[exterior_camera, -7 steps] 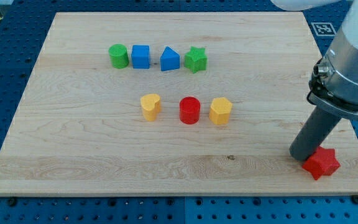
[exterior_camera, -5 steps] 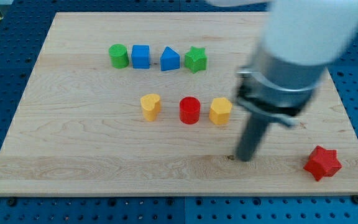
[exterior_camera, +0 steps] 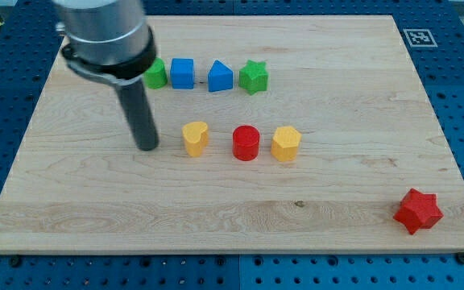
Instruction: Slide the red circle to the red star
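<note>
My tip (exterior_camera: 147, 147) rests on the wooden surface (exterior_camera: 312, 64) just to the view's left of the yellow heart (exterior_camera: 195, 138), apart from it and touching no block. The tool is a plain rod with nothing to open or close, and it has hold of nothing. The red circle (exterior_camera: 246, 142) sits in the middle row between the yellow heart on its left and the yellow hexagon (exterior_camera: 286, 143) on its right, near both but touching neither. The red star (exterior_camera: 417, 211) lies well apart, by the surface's bottom right corner. The main risk, as I judge it, comes from this starting side: a straight push toward the right from here would meet the yellow heart first and drive it into the red circle, which would then shove the yellow hexagon ahead. Even with the tip brought behind the red circle alone, the hexagon stands partly across the line toward the star, and a round block can roll off a narrow rod. The star's place near the edge leaves little room for overshoot. Along the top, the green circle (exterior_camera: 156, 74), partly hidden by the rod, blue square (exterior_camera: 182, 72), blue triangle-topped block (exterior_camera: 221, 76) and green star (exterior_camera: 254, 76) stand clear. No containers are visible.
</note>
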Controlling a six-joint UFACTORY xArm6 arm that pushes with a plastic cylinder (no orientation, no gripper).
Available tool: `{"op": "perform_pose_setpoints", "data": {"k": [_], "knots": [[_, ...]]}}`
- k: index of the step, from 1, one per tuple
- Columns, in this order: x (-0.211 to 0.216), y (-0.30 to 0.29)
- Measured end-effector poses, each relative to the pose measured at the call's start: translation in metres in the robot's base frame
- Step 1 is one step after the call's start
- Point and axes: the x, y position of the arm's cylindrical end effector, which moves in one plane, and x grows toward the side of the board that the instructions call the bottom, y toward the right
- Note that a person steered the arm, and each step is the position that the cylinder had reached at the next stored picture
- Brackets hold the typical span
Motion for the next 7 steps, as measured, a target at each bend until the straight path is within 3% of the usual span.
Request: {"op": "perform_pose_setpoints", "data": {"k": [4, 5, 7], "knots": [[0.021, 0.210], [0.031, 0.226], [0.052, 0.198]]}}
